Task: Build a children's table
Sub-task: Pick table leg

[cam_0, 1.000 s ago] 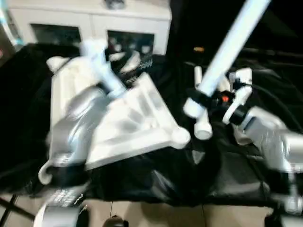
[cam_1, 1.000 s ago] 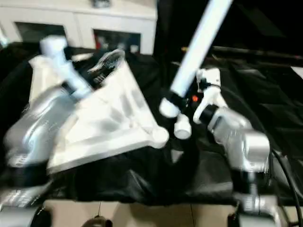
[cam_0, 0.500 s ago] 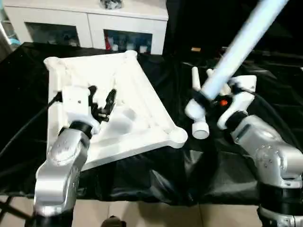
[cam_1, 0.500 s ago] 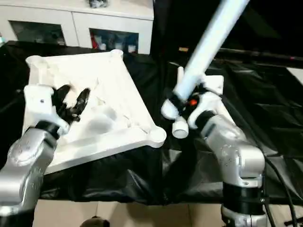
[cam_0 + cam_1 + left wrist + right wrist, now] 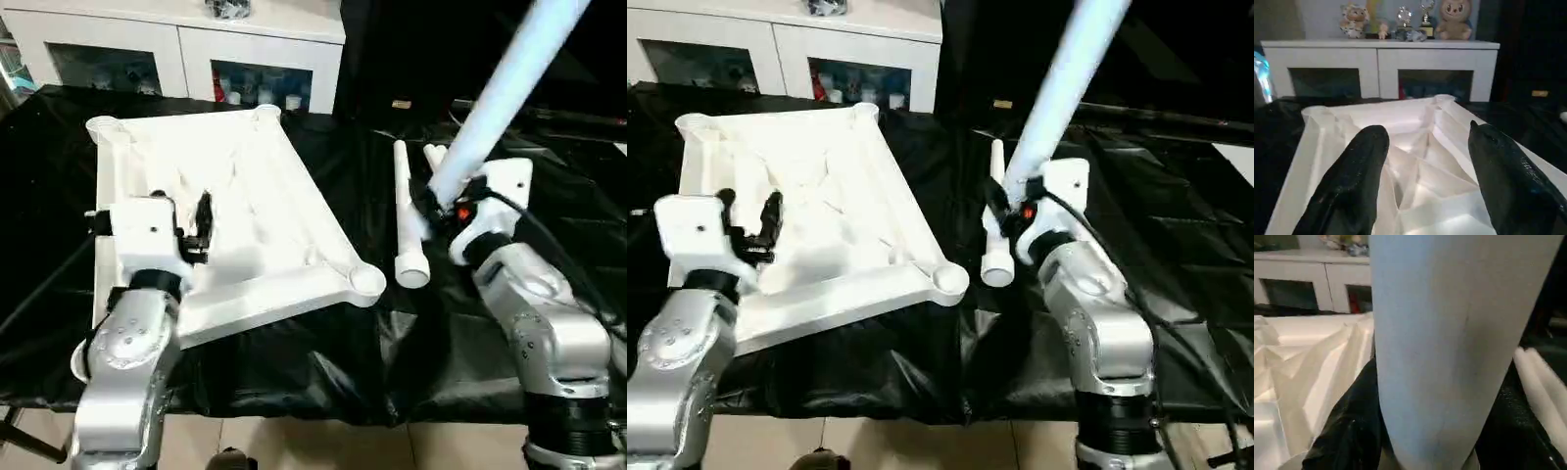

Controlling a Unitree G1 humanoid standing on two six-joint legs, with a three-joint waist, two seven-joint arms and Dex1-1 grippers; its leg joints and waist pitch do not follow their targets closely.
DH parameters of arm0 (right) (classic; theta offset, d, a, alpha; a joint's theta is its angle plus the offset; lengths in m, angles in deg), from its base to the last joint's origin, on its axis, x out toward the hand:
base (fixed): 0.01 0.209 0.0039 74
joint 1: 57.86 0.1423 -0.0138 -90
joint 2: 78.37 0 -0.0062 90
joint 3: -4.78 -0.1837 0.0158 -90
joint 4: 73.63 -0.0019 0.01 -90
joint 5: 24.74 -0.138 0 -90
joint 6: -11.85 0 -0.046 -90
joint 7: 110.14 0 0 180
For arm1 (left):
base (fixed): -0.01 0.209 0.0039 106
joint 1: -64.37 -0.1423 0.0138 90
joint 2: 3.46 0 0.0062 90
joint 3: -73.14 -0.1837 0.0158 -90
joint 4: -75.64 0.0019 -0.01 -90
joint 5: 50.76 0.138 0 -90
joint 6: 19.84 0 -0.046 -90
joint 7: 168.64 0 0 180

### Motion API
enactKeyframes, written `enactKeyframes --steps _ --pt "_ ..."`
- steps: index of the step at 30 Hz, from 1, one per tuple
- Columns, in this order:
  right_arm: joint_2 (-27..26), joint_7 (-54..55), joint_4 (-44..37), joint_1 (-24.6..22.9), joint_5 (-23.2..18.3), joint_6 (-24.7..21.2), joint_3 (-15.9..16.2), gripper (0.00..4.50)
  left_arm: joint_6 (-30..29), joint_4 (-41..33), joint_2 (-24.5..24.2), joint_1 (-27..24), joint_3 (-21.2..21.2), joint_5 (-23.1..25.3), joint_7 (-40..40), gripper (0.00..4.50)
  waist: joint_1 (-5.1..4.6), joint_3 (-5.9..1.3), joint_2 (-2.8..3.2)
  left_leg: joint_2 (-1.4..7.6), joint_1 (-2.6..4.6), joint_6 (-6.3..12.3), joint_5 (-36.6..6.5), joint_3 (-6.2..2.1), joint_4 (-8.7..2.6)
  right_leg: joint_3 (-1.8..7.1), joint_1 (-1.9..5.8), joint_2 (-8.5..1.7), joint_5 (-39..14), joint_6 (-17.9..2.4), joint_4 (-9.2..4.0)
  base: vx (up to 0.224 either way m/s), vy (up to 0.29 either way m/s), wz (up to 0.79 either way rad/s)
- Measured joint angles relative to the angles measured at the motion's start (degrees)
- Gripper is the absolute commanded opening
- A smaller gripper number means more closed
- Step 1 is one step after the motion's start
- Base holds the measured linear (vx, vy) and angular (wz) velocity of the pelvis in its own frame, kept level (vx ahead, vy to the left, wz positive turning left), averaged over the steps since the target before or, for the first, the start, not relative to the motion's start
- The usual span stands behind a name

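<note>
The children's table top (image 5: 245, 186) lies upside down on the black cloth, ribbed underside up, with a round corner socket (image 5: 367, 281) at its near right. My left gripper (image 5: 749, 211) hovers open over the top's near left part, its black fingers (image 5: 1352, 186) apart over the ribs with nothing between them. My right gripper (image 5: 441, 201) is shut on a long white leg (image 5: 500, 88) that slants up and away to the right; this leg (image 5: 1449, 333) sits between the fingers (image 5: 1352, 431). A second leg (image 5: 404, 215) lies on the cloth just left of that gripper, flared end nearest me.
Another leg's end (image 5: 436, 155) shows on the cloth behind the right gripper. A white cabinet with glass doors (image 5: 176, 39) stands behind the table. The black cloth (image 5: 294, 362) hangs over the near edge, with floor below. Cables run along both forearms.
My left arm has swung back from across the table top to its near left part. The held leg has shifted slightly right with the right gripper. The camera has barely moved.
</note>
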Motion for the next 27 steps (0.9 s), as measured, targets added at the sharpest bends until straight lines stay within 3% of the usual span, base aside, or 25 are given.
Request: enactKeyframes --steps 2,3,4,7,8,9,10,11,12,13,14,15,16,17,18,19,20,21,22,23,24,25,27 --pt "-0.02 -1.03 0.99 -0.47 0.34 1.57 0.2 1.93 0.03 0.79 -0.07 1.02 -0.47 1.31 -0.85 3.01 -0.72 0.02 0.46 0.61 0.0 -0.37 0.22 -0.73 -0.03 -1.28 0.12 0.07 0.03 -0.87 0.25 -0.011 -0.051 0.07" --pt "0.03 -1.36 1.45 -0.59 0.74 2.78 0.5 1.93 0.02 1.41 -0.11 1.71 -0.65 1.85 -1.18 3.01 -1.07 -0.03 0.43 0.64 -0.27 -0.63 0.38 -1.65 -0.02 -1.84 0.25 0.08 -0.38 -1.41 1.06 -0.017 -0.092 0.11" --pt "0.17 -2.11 2.18 -0.71 1.41 4.13 1.08 1.93 0.0 2.98 -0.09 3.31 -1.27 2.37 -1.41 3.01 -1.66 -0.03 0.56 -0.33 -0.8 -1.11 0.68 -4.66 -0.06 -2.76 0.59 0.09 -1.48 -2.59 1.69 -0.026 -0.147 0.31" --pt "0.54 -3.29 3.14 -0.73 2.16 5.31 2.99 1.93 -0.06 4.58 0.28 5.11 -3.12 3.61 -1.54 3.01 -2.67 -0.11 0.88 -2.46 -1.98 -1.22 0.7 -11.29 -1.03 -5.88 0.87 0.78 -2.4 -5.39 2.02 -0.062 -0.189 0.46" --pt "1.09 -3.16 3.94 -0.36 2.93 5.99 3.3 1.93 -0.14 5.24 0.32 5.8 -3.75 3.91 -1.51 3.01 -2.5 -0.21 1.29 -2.4 -2.66 -0.85 -0.12 -11.75 -0.26 -7.27 0.95 0.86 -2.35 -5.59 1.76 -0.066 -0.233 0.43" --pt "1.36 -2.51 5.06 0.05 3.78 6.64 3.31 1.93 -0.16 6.02 0.57 6.6 -4.45 3.91 -1.36 3.01 -2.26 -0.18 1.56 -1.49 -3.37 -0.05 -1.92 -10.59 2.99 -8.85 0.99 0.82 -2.38 -5.94 1.59 -0.066 -0.233 0.43" --pt "1.38 -1.74 6.56 0.09 4.58 7.34 3.22 1.93 -0.27 6.63 1.07 6.9 -4.65 3.44 -1.0 3.01 -1.52 0.14 1.96 0.23 -4.13 1.94 -3.19 -6.07 11.26 -11.14 2.02 0.01 -2.53 -6.48 1.19 -0.029 -0.191 0.28" --pt "1.27 -1.29 7.24 0.1 5.06 7.67 3.26 1.93 -0.62 7.05 1.29 6.9 -4.45 2.98 -0.8 3.01 -1.29 0.02 2.11 0.14 -2.99 3.15 -3.95 -3.76 12.67 -12.72 2.66 -0.49 -2.64 -6.41 0.6 -0.01 -0.072 0.06" --pt "0.58 -1.21 7.3 0.14 4.75 7.88 2.82 1.93 -1.26 7.11 1.26 7.23 -4.12 2.51 -0.67 3.01 -1.08 -0.14 2.39 -0.2 -0.71 4.12 -4.6 -2.05 9.96 -12.97 2.53 -0.09 -2.47 -6.45 0.19 -0.002 -0.143 0.1" --pt "-0.8 -1.28 7.24 0.22 3.64 7.98 1.68 1.93 -1.93 7.33 1.07 8.22 -3.44 2.11 -0.63 3.01 -0.52 -0.15 2.46 -1.22 1.54 1.63 -6.96 -1.5 5.3 -12.94 1.8 0.38 -2.27 -6.38 0.06 -0.003 -0.149 0.14" --pt "-1.12 -1.44 7.31 0.13 2.82 7.31 1.54 1.93 -2.53 7.85 1.16 8.37 -3.19 1.98 -0.63 3.01 -0.02 -0.1 2.35 -0.95 1.67 1.2 -6.51 -1.34 4.14 -12.71 1.76 0.74 -1.56 -5.63 -0.74 -0.003 -0.149 0.14" --pt "-1.74 -1.52 7.06 0.19 1.21 5.35 0.82 1.93 -2.75 8.28 1.0 8.38 -3.16 1.88 -0.62 3.01 0.4 -0.24 2.51 -0.78 2.04 1.55 -5.81 -1.4 3.49 -12.22 1.5 0.89 -1.45 -5.14 -0.63 0.009 -0.152 0.13" --pt "-3.33 -1.44 6.74 0.29 -1.46 2.4 -0.65 1.93 -2.38 8.82 0.53 8.46 -2.67 1.84 -0.57 3.01 0.6 -0.36 2.06 -0.97 1.85 1.36 -5.4 -1.11 3.69 -10.04 0.59 0.8 -2.39 -5.0 1.44 0.014 -0.143 0.12" --pt "-3.98 -1.34 6.72 0.03 -3.05 0.87 -1.38 1.93 -2.05 9.55 0.5 8.57 -2.3 1.86 -0.57 3.01 1.53 -0.34 1.73 -1.68 1.66 1.91 -5.7 -1.39 4.43 -8.72 0.02 0.44 -3.3 -5.65 2.9 0.014 -0.143 0.12" --pt "-4.29 -1.19 6.73 -0.21 -4.22 -0.09 -2.24 1.93 -1.59 10.1 0.55 8.48 -2.31 1.9 -0.57 3.01 2.7 -0.23 1.62 -2.12 1.57 1.96 -5.92 -2.57 5.65 -8.05 -0.32 0.12 -3.76 -5.61 3.91 0.007 -0.1 0.09" --pt "-4.86 -1.21 6.73 -0.59 -5.74 -0.52 -3.1 1.93 -1.14 10.76 0.53 8.31 -2.27 1.87 -0.55 3.01 3.85 -0.21 1.82 -2.24 1.22 1.62 -5.84 -3.85 6.26 -7.73 -0.34 0.06 -3.67 -5.42 3.92 0.0 0.0 0.0" --pt "-5.19 -1.09 6.6 -0.75 -6.45 -0.94 -3.33 1.93 -0.87 10.99 0.54 8.31 -2.21 1.69 -0.39 3.01 4.43 -0.37 2.16 -2.15 1.15 1.78 -5.61 -4.2 4.86 -7.77 -0.31 0.08 -3.41 -5.13 3.61 0.0 0.0 0.0" --pt "-4.96 -0.84 6.31 -0.72 -6.19 -1.73 -3.16 1.93 -0.5 11.02 0.53 8.36 -2.17 1.48 0.06 3.01 4.71 -0.55 2.89 -1.54 1.2 0.75 -4.61 -4.5 2.74 -8.02 -0.28 0.46 -3.08 -4.85 3.22 0.0 0.0 0.0" --pt "-4.63 -0.79 6.22 -0.74 -5.56 -2.52 -2.26 1.93 -0.18 11.21 0.43 8.37 -1.96 1.13 0.26 3.01 4.83 -0.59 3.38 -0.74 1.22 -1.53 -3.44 -4.61 2.51 -8.0 -0.17 0.83 -2.55 -4.27 2.64 -0.026 0.078 -0.03" --pt "-4.55 -0.81 6.21 -0.82 -4.71 -2.58 -1.32 1.93 0.15 11.63 0.33 8.39 -1.54 1.09 0.29 3.01 4.58 -0.66 3.51 -0.25 1.39 -1.73 -3.29 -4.64 2.34 -7.62 -0.14 0.92 -2.1 -3.64 2.25 -0.026 0.078 -0.03" --pt "-4.43 -1.07 6.11 -0.89 -3.6 -2.36 0.28 1.93 0.7 12.45 0.16 8.4 -1.04 1.1 0.29 3.01 4.15 -0.63 3.31 0.13 1.37 -1.87 -3.17 -4.25 2.35 -6.4 -0.13 0.79 -2.04 -3.57 2.39 -0.004 0.066 0.0" --pt "-4.45 -1.3 6.06 -0.94 -2.96 -2.03 1.58 1.93 1.48 13.69 0.15 8.33 -0.66 1.09 0.26 3.01 3.62 -0.57 2.95 0.37 1.48 -1.76 -3.06 -3.2 2.5 -5.03 -0.16 0.29 -1.97 -3.71 2.63 0.0 0.0 0.0" --pt "-4.55 -1.69 5.56 -1.46 -2.26 0.05 1.95 1.93 3.58 14.67 0.39 7.78 -0.02 0.43 0.5 3.01 3.47 -0.41 2.53 0.15 1.76 -2.04 -2.94 -1.94 1.98 -4.33 -0.08 -0.14 -1.82 -3.57 2.36 -0.018 0.033 0.05"
